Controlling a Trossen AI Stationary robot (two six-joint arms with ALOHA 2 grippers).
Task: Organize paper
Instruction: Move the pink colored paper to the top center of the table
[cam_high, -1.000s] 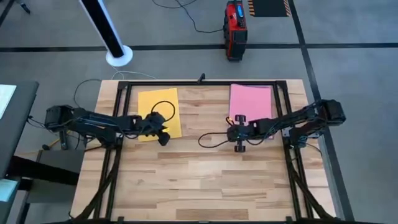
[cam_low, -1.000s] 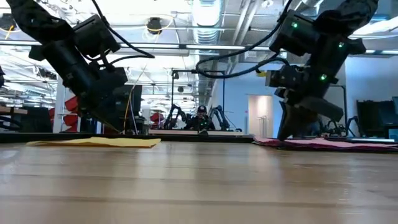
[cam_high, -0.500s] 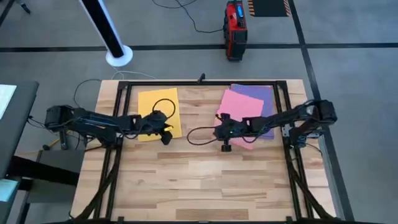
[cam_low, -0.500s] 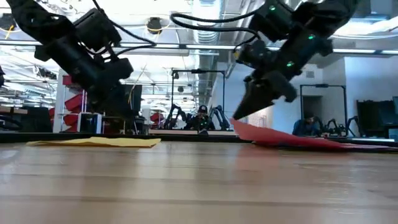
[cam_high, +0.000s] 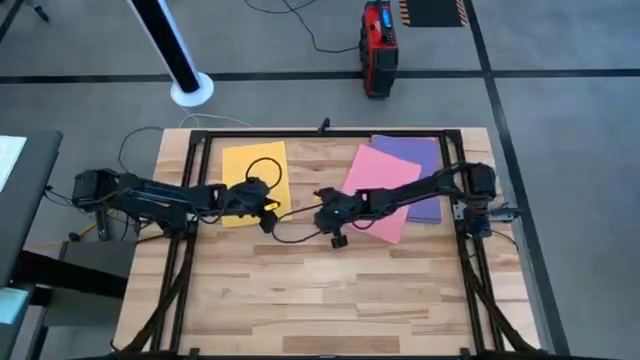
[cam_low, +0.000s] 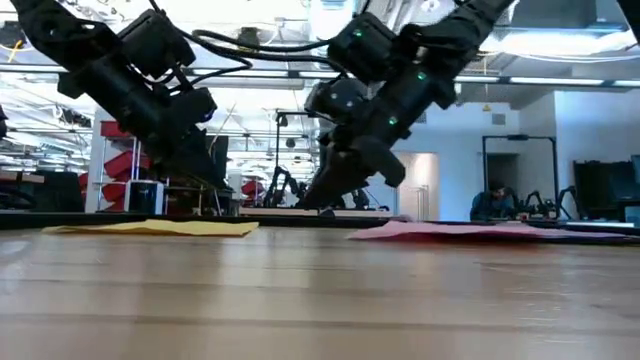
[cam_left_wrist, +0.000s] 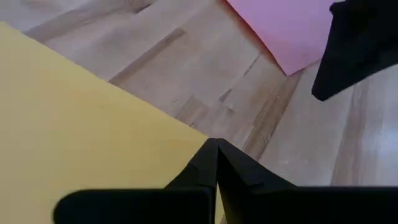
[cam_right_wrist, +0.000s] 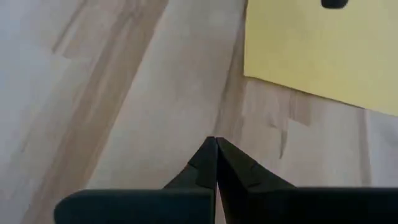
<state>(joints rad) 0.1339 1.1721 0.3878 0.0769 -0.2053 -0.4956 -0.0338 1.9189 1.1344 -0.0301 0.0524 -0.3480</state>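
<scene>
A yellow sheet of paper (cam_high: 254, 180) lies flat at the table's far left. A pink sheet (cam_high: 382, 192) lies flat and askew at the far right, partly over a purple sheet (cam_high: 420, 170). My left gripper (cam_high: 268, 217) is shut, with its tips (cam_left_wrist: 216, 143) at the yellow sheet's right edge (cam_left_wrist: 155, 112). My right gripper (cam_high: 322, 208) is shut over bare wood (cam_right_wrist: 216, 140), just left of the pink sheet's left corner (cam_low: 352, 235). Nothing shows between its fingers. The yellow sheet (cam_right_wrist: 311, 50) lies ahead of it. My left gripper's shut fingertips stand over the yellow sheet's right edge (cam_left_wrist: 186, 134), near its near right corner, slanting down from the table's left. Whether they touch the sheet, I cannot tell.
A black frame (cam_high: 325, 132) runs along the table's far edge and both sides. A black cable loop (cam_high: 262, 172) hangs above the yellow sheet. A red device (cam_high: 377, 45) and a white pole base (cam_high: 190, 90) stand on the floor beyond. Bare wood (cam_high: 320, 300) fills the near half.
My right gripper has gone toward the table's left, drawing the pink sheet with it. The sheet has slid left off the purple sheet and turned askew. Its left edge, lifted half a second ago, now lies flat on the table.
</scene>
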